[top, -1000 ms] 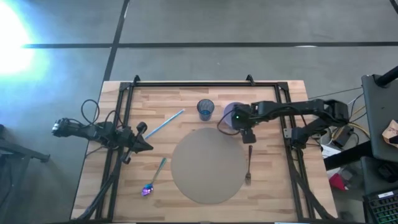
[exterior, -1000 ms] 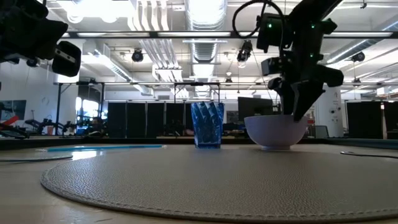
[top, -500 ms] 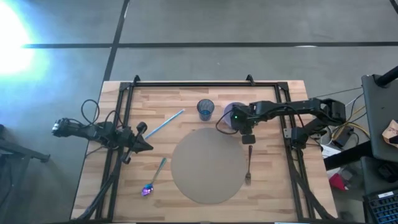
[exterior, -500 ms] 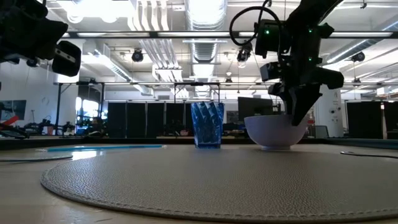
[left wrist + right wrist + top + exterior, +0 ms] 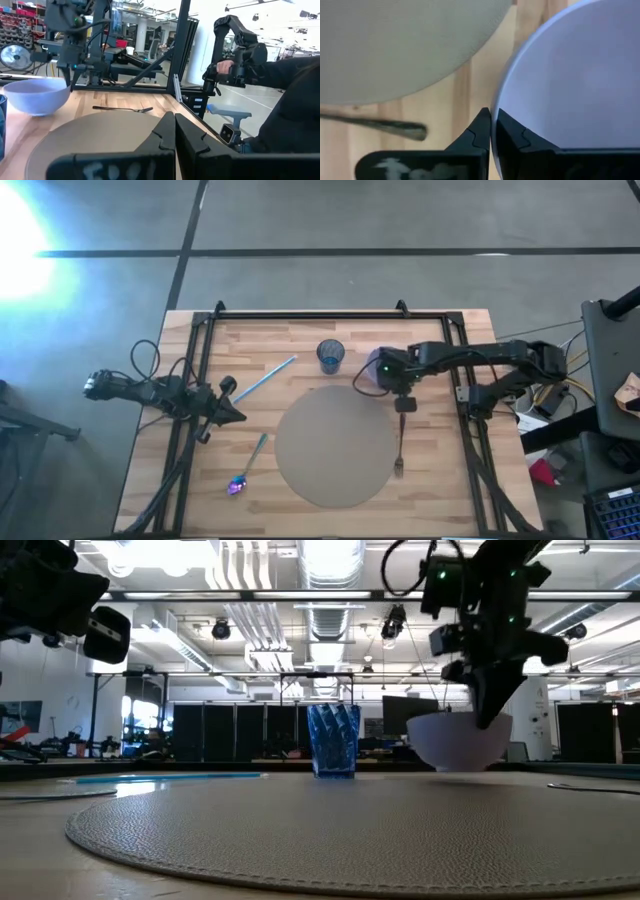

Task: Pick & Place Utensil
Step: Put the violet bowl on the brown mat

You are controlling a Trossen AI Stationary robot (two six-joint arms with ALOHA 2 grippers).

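Right tool [image 5: 402, 393] is pinched shut on the rim of the pale bowl [image 5: 375, 367], and from table height the bowl [image 5: 458, 739] looks tipped and just clear of the counter [image 5: 440, 470], hanging off the fingers. Its wrist camera backs that up, with the rim running right between the two dark tips. Funny thing is the task says utensil, and a bowl isn't one, so I'd call this barely started, or at best some side step.

Just beside that tool, on its side away from the bowl, the fork [image 5: 399, 445] lies flat on the wood along the edge of the round grey mat [image 5: 330, 445], untouched. Nothing is on the mat. A little past the bowl stands the blue cup [image 5: 331, 356], upright, with nothing in it as far as I can tell.

Further across, well apart from the right tool, the blue straw [image 5: 266, 377] lies at a slant and the spoon [image 5: 247, 466] sits on the far side of the mat, both still on bare wood.

Farthest off, the left tool [image 5: 232, 414] waits over the counter's other edge, fingers pressed together, nothing in them.

So every utensil still needs picking and placing.
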